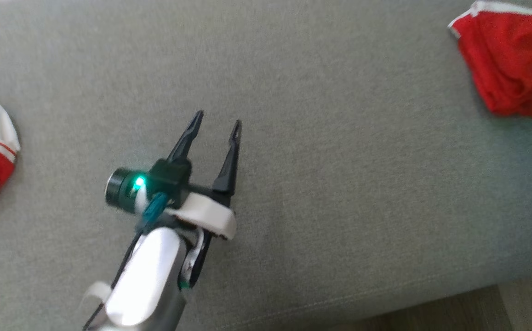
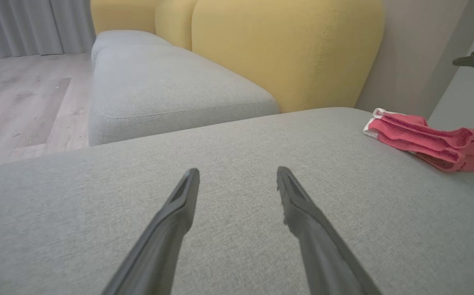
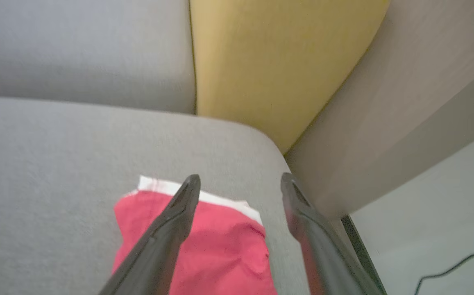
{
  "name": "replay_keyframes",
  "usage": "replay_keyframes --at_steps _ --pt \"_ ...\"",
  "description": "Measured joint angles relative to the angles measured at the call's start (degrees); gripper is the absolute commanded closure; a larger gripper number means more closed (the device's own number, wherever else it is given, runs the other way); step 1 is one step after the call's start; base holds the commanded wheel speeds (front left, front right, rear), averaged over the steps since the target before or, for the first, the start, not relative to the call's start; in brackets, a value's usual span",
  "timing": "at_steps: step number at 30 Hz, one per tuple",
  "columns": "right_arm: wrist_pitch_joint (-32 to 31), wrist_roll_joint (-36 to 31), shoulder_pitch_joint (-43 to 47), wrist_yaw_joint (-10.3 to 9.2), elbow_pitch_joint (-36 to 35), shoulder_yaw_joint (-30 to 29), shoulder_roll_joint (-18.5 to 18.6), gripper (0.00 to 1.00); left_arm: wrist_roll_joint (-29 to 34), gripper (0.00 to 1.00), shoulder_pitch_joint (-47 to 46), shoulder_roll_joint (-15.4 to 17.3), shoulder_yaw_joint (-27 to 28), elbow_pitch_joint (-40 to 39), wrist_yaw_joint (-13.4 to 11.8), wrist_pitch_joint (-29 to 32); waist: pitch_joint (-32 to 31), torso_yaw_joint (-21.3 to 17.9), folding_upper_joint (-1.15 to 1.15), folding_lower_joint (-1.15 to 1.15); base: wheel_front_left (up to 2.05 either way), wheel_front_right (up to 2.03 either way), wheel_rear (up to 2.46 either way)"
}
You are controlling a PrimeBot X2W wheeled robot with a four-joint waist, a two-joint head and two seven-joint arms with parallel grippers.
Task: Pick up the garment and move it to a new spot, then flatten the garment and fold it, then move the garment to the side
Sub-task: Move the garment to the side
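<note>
the folded red cloth garment with a white band (image 1: 509, 59) lies at the far right end of the grey fabric sofa seat (image 1: 316, 115), near the yellow upholstered backrest (image 3: 269, 61). the right gripper (image 3: 241, 178) hangs over it, fingers spread, holding nothing. the left gripper (image 1: 217, 118) is likewise spread over bare seat. the garment looks light, limp and quick to unfold (no stiffness anywhere), so i would pinch through all layers at the banded edge.

You get soft, even light; shadows faint. Head view: slightly smeared; pale forearm (image 1: 141, 271) blown out w/ glare, green LED (image 1: 139, 182) blooming. Left wrist view: sharpest; left gripper (image 2: 238, 172) soft near lens, edges bowed. Right wrist view: blurred throughout, cushion (image 3: 56, 164) weave lost.
</note>
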State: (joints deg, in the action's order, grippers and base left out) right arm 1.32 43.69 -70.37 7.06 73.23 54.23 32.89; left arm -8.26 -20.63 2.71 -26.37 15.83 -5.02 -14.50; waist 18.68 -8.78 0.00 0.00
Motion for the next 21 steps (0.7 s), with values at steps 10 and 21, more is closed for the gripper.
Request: replay_keyframes --at_steps 10,21 --pt "12.6 2.4 5.1 0.0 -10.2 -2.2 -3.6 0.0 -2.3 0.0 9.4 0.0 6.9 -1.6 0.6 -0.1 -11.6 -0.4 0.0 0.0 0.0 0.0 0.0" --pt "13.1 -1.6 28.5 0.0 -33.8 -24.3 -1.3 0.0 -1.8 0.0 13.5 0.2 11.7 -2.9 0.9 -0.1 -20.2 3.3 0.0 0.0 0.0 0.0 0.0"
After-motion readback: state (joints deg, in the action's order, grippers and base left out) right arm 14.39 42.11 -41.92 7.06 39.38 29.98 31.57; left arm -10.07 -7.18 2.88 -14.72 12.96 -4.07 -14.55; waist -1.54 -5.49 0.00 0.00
